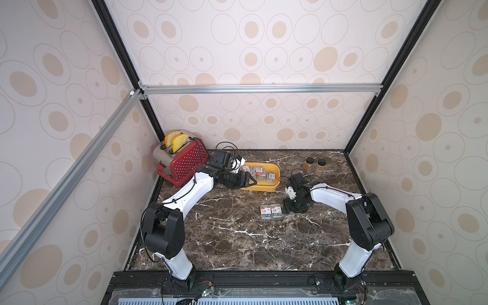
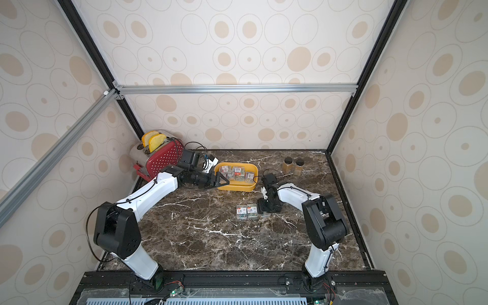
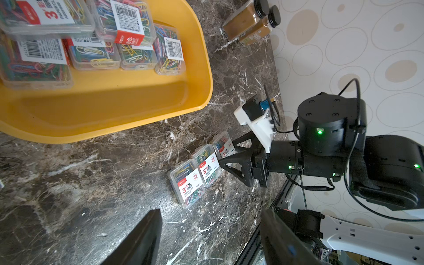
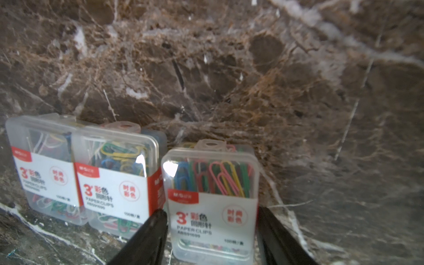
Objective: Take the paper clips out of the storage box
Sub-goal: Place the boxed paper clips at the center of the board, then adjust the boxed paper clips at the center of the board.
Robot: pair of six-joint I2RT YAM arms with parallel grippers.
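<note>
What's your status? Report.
Left tool open, empty, by yellow tub. Right tool astride third clip box on table; gripping or not, cannot tell. More clip boxes in tub. Nothing blocking.

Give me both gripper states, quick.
Left gripper: open, empty.
Right gripper: jaws either side of a clip box; gripping or not, cannot tell.

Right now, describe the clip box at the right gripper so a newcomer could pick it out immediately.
On the dark marble table, nearer the robot than the yellow storage box, three clear paper clip boxes lie in a row. Yours is the end one on the robot's right, the only one that the right gripper straddles; its two neighbours lie untouched.
</note>
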